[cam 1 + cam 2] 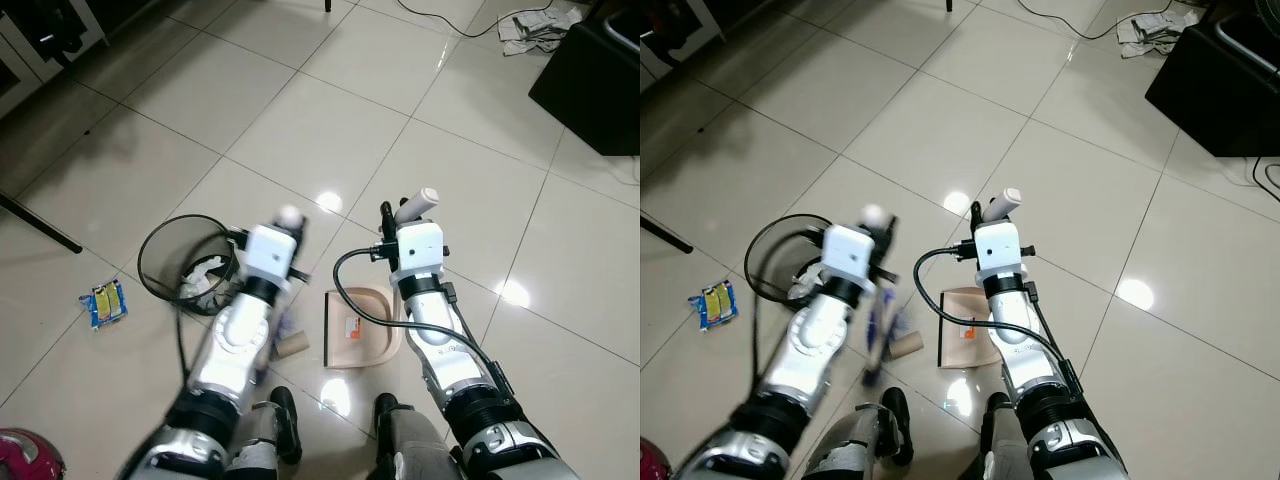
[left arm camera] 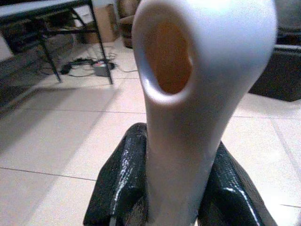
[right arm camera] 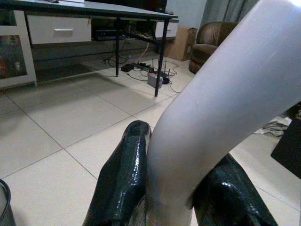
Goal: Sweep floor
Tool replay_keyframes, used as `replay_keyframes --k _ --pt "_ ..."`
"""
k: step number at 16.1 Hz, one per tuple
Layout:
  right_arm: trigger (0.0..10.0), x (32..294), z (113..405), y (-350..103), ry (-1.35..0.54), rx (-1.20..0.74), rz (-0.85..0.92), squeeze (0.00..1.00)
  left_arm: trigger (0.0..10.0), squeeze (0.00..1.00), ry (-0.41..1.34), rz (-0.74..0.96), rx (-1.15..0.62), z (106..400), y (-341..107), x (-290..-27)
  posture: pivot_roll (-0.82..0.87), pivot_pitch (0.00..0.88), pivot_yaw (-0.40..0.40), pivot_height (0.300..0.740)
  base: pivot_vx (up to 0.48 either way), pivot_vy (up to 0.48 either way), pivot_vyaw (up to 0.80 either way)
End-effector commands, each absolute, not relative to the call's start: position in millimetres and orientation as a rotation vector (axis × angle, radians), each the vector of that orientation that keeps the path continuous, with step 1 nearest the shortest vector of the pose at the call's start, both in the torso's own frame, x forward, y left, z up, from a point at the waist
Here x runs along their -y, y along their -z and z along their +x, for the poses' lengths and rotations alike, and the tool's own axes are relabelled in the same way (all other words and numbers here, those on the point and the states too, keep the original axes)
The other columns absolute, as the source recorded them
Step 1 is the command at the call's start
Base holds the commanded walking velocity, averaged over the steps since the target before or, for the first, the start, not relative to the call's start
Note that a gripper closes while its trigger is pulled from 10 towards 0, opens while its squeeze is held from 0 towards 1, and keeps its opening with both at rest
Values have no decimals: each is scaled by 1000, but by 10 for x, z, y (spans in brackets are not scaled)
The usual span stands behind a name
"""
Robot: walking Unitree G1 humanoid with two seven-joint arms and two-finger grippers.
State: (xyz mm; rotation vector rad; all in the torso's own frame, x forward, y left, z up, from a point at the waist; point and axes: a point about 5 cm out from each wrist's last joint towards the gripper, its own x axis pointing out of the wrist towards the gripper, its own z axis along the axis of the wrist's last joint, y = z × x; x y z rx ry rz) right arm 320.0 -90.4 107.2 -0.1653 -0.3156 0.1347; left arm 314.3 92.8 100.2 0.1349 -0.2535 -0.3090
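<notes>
Smooth white plastic broom handle [image 2: 188,117] is clamped by left gripper [image 2: 176,183]; glossy white dustpan handle [image 3: 211,122] by right gripper [image 3: 181,188], beige scoop [image 1: 362,327] on tile.

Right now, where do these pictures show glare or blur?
Eye views: lamp glare on the floor tiles; left arm and broom are motion-blurred. Left wrist view: broom handle soft, too near. Right wrist view: dustpan handle sharp enough.

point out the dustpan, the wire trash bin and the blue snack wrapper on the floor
dustpan [image 1: 372,330], left eye view, on its beige tray between the two arms.
wire trash bin [image 1: 152,256], left eye view, on its black rim at the left side.
blue snack wrapper [image 1: 104,303], left eye view, on the middle of the packet.
</notes>
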Motion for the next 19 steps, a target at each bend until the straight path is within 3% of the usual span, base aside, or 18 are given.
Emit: replay_keyframes --k 1,6,9,13,15,19 --pt "10000 882 3129 -938 -159 264 -175 0 10000 0 297 29 158 3075 -817 -877 -22 308 16 740 0 0 0" --pt "10000 853 3127 -940 -167 263 -172 0 10000 0 61 -308 163 3304 -1020 -874 -36 308 14 740 0 0 0" --pt "10000 869 3133 -936 -166 258 -169 0 10000 0 90 -406 204 3378 -1170 -838 -34 309 12 740 0 0 0" --pt "10000 960 3152 -942 -126 250 -126 0 10000 0 360 -232 265 3331 -1257 -787 -22 272 11 740 0 0 0" --pt "10000 1003 3163 -946 -108 248 -117 0 10000 0 392 -188 275 3337 -1288 -841 -17 260 12 740 0 0 0" --pt "10000 1248 3230 -987 -10 242 -40 0 10000 0 417 -49 324 3386 -1467 -1294 22 207 23 740 0 0 0"
